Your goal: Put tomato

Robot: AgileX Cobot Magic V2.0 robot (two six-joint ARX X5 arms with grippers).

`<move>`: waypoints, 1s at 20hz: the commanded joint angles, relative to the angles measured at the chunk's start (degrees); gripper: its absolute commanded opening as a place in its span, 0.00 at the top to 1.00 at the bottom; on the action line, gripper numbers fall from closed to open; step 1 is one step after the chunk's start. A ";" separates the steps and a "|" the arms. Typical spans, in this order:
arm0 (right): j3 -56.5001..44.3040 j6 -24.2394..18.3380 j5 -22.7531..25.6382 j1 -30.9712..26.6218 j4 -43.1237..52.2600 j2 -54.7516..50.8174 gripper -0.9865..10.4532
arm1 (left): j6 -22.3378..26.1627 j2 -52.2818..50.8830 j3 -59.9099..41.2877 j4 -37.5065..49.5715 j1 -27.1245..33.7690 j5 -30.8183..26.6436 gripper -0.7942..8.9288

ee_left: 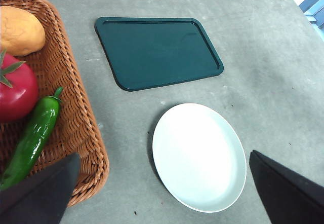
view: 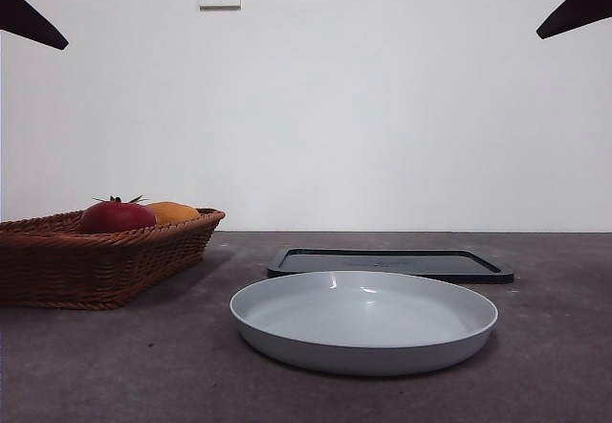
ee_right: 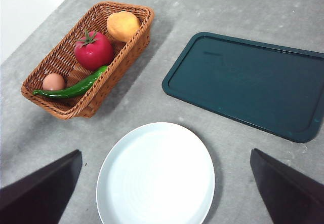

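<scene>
The glossy round deep red tomato [ee_right: 94,50] with a dark green spiky stem is seen in the upper left of the right wrist view, lying inside the brown woven wicker basket [ee_right: 132,45], between a rounded orange-yellow fruit [ee_right: 123,25] and a long shiny green pepper [ee_right: 71,88]; a small pale brown egg [ee_right: 53,81] is lying beside the pepper. In the front view the tomato [view: 116,216] is just showing over the basket rim at the left. Nothing has been grasped yet, so the step in hand is judged to be the reach for the tomato. Both grippers are released and spread wide, high above the grey matte desk [ee_right: 243,6]: the left gripper [ee_left: 167,191] is hanging near the basket, the right gripper [ee_right: 164,188] is above the plate. For a good pick, the tomato should be approached from straight above, with the jaws placed on its two free sides, so that the pepper and the orange fruit are not pushed. Because the skin is smooth and the body round, a centred, moderate grip is advised, otherwise it may slip. The shallow round light grey plate [ee_right: 155,176], smooth and with a low raised rim, is probably the target; the flat dark green rectangular tray [ee_right: 248,82] with rounded corners is lying near it.
</scene>
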 commanded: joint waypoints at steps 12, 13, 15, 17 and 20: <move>1.14 -0.44 -0.11 0.31 0.55 0.37 0.25 | 2.32 15.23 13.55 -8.87 0.72 -10.56 0.18; 1.14 -0.44 -0.13 0.31 0.55 0.37 0.25 | 3.26 18.80 16.61 -10.19 0.72 -12.48 0.18; 1.14 -0.44 -0.11 0.31 0.55 0.37 0.25 | 4.63 25.53 21.90 -12.22 0.72 -15.50 0.18; 1.14 -0.44 -0.11 0.31 0.55 0.37 0.25 | 6.03 32.15 26.38 -13.60 0.90 -19.65 0.18; 1.14 -0.44 -0.11 0.31 0.55 0.37 0.25 | 8.81 40.74 31.50 -14.01 1.88 -21.57 0.18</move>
